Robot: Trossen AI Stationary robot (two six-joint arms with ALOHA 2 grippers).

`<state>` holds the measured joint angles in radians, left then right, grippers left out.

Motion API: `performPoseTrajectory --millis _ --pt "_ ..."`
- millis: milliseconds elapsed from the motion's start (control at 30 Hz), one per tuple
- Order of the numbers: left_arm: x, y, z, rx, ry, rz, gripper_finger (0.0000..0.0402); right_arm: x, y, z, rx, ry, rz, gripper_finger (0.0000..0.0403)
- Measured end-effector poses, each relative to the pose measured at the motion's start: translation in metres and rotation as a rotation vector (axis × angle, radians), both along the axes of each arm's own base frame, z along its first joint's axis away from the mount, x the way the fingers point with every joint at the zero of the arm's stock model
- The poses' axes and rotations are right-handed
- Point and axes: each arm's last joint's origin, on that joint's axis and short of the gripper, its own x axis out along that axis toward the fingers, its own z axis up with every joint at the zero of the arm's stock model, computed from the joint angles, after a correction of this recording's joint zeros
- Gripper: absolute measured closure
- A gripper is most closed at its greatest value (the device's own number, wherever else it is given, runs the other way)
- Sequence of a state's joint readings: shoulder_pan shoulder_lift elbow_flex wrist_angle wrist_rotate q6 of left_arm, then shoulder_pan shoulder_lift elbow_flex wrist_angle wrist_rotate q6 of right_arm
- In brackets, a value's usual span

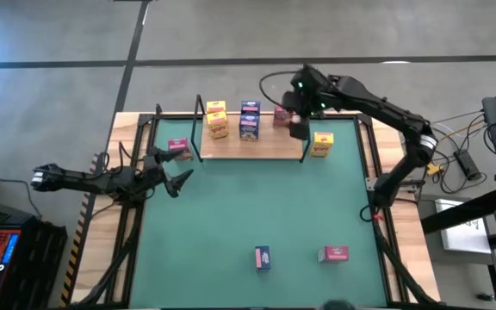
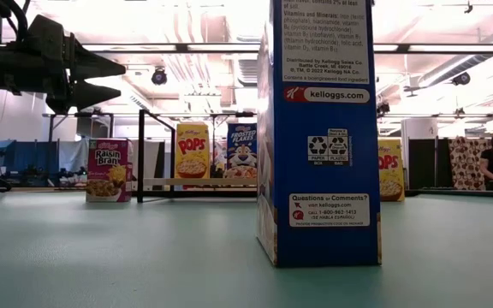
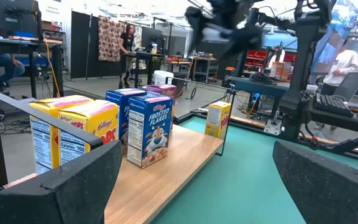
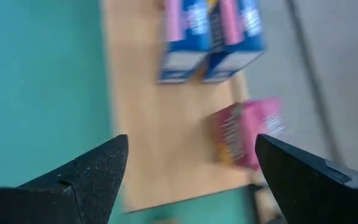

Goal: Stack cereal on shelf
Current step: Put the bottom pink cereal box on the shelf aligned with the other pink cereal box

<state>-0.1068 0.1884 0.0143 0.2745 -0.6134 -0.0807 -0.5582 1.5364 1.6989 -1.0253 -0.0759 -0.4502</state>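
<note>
Jaws spread wide on both grippers, gripping nothing: right gripper (image 1: pixel 298 110) above the shelf (image 1: pixel 269 147) end by a pink cereal box (image 4: pixel 248 132). Left gripper (image 1: pixel 176 170) hovering off the shelf's other end.

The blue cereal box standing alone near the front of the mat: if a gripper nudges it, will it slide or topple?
The blue box stands upright on a narrow end on the green mat, so a high push would likely tip it. It looks like thin cardboard, probably light and easily dented.
</note>
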Motion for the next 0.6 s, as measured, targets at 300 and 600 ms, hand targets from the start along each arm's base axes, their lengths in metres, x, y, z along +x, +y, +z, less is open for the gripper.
performPoseTrajectory --millis 300,600 --pt "0.000 0.000 0.000 0.000 0.000 0.000 0.0002 -0.011 0.092 -0.002 0.261 0.194 -0.076 0.0062" --pt "0.000 0.000 0.000 0.000 0.000 0.000 0.0002 -0.018 0.203 -0.033 0.219 0.363 0.070 0.0062"
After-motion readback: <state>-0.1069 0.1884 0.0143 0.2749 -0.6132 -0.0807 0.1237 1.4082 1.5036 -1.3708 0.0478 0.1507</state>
